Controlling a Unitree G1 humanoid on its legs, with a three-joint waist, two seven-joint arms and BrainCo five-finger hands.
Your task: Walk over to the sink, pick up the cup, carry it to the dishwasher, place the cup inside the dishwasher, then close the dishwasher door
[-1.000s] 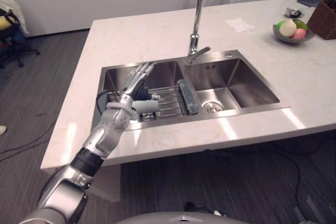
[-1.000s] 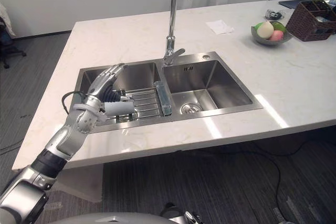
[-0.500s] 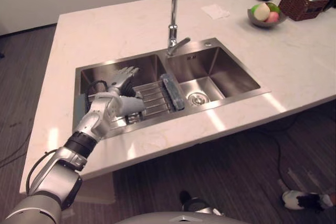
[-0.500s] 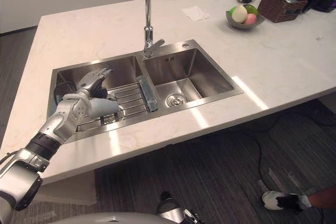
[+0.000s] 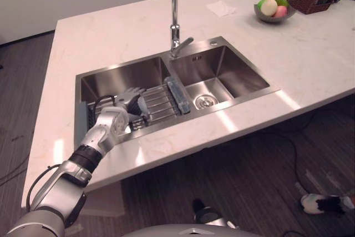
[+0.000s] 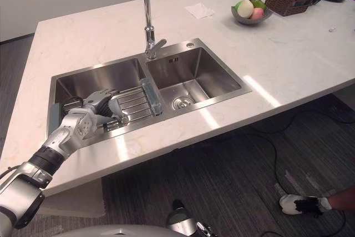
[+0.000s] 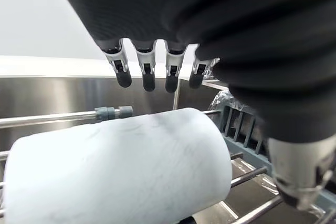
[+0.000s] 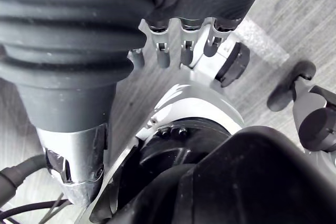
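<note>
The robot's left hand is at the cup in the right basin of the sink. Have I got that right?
Not quite: the left hand is at the cup in the left basin of the sink, where the cup lies on the wire rack. The left eye view shows this.

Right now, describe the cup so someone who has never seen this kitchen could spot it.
Find the double sink in the white counter and look in the basin left of the tap. On the wire rack there, the cup lies on its side under the left hand; it is the one pale, smooth cylinder among metal bars.
</note>
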